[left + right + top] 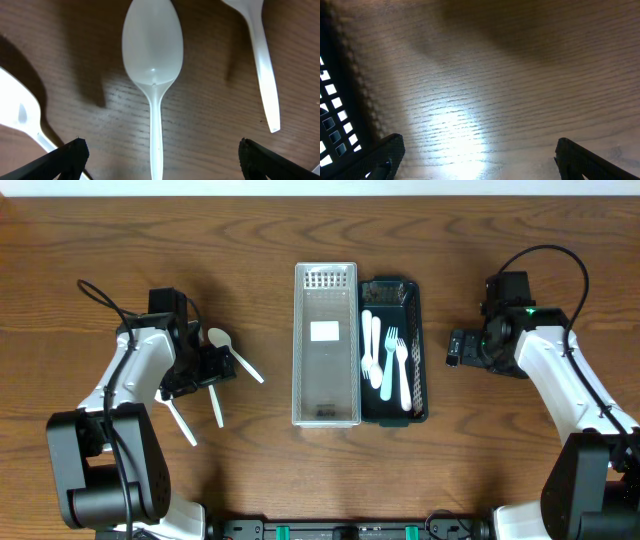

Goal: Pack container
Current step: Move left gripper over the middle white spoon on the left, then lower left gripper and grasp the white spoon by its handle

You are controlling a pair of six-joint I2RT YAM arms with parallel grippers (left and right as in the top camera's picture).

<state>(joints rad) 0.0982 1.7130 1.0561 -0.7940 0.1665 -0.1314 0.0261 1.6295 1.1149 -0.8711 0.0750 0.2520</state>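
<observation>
Spoon (152,55) beneath empty, wide-spread left gripper (162,152)

Clear tray (299,340) beside black tray (422,355) holding mostly white cutlery (385,360); white spoon (222,338), two handles (215,406) loose far left.

Dark wood-grain table (300,480), pale strip along its far edge (320,186), black-and-green fixture at the near edge (350,530)

I see a brown table (500,240) with darker wood grain. The spoon (152,45) on it is translucent white. The bin (298,350) is pale grey with a white label (325,332). The basket (421,340) beside it is black with a grid of holes, and its cutlery (398,370) is white except for one pale teal fork.
</observation>
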